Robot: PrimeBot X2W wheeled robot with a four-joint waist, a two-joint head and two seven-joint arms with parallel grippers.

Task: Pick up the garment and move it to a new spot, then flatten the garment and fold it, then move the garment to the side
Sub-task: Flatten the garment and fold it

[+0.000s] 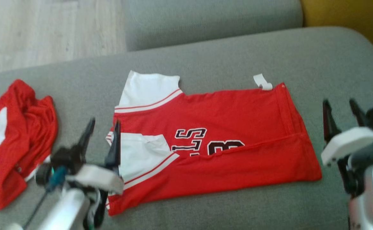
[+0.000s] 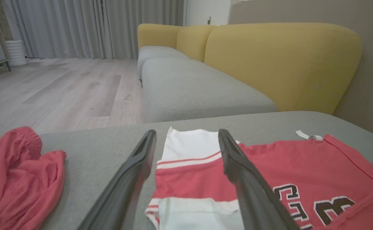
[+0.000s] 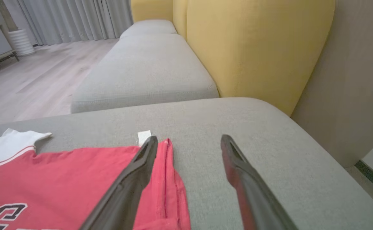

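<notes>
My left gripper (image 1: 104, 122) and right gripper (image 1: 339, 103) both stood spread and empty. The half-folded jersey (image 1: 224, 127) lay flat on the grey cushion (image 1: 317, 57) between them, sleeve end at my left fingers and hem edge at my right pair's inner finger. For a clean next fold, I judged each pair should pinch both layers at matching corners and carry them over evenly.

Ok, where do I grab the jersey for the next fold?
Probably the hem end, coming in from the right with the right gripper, which stands open beside it. The jersey lies flat, folded lengthwise, with its hem edges stacked there. The left gripper, open, could pin the sleeve end.
</notes>
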